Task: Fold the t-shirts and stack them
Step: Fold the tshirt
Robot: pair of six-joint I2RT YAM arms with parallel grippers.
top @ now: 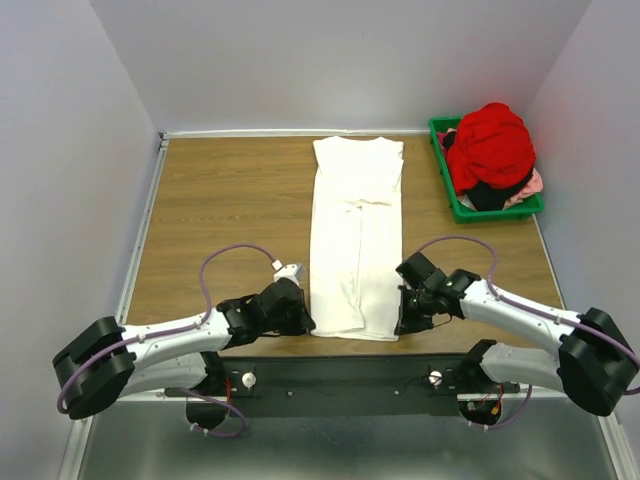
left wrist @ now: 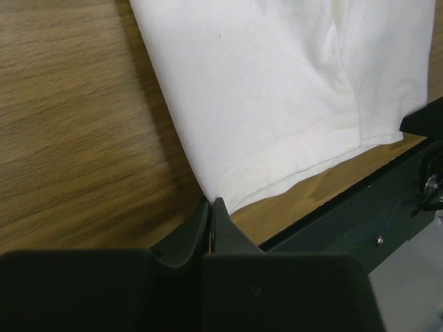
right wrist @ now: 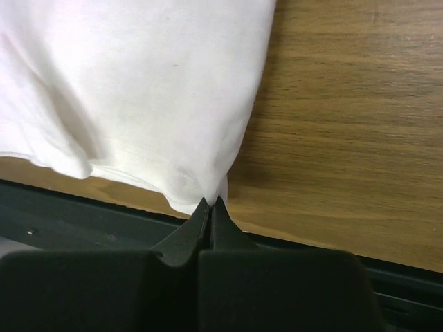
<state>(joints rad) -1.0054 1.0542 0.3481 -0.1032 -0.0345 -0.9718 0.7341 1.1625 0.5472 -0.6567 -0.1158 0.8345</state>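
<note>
The white cloth t-shirt, folded into a long narrow strip, lies down the middle of the brown wooden table, hem towards me. My left gripper and right gripper are each clamped on a near hem corner. Next, I judge, both corners shift a little up the table, then my grippers open. A red t-shirt sits heaped in the green plastic bin.

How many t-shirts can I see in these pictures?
4, by colour: the white t-shirt lies lengthwise on the table; the red t-shirt tops the pile in the green bin; a pink t-shirt and a dark t-shirt lie under it. More may be hidden.
</note>
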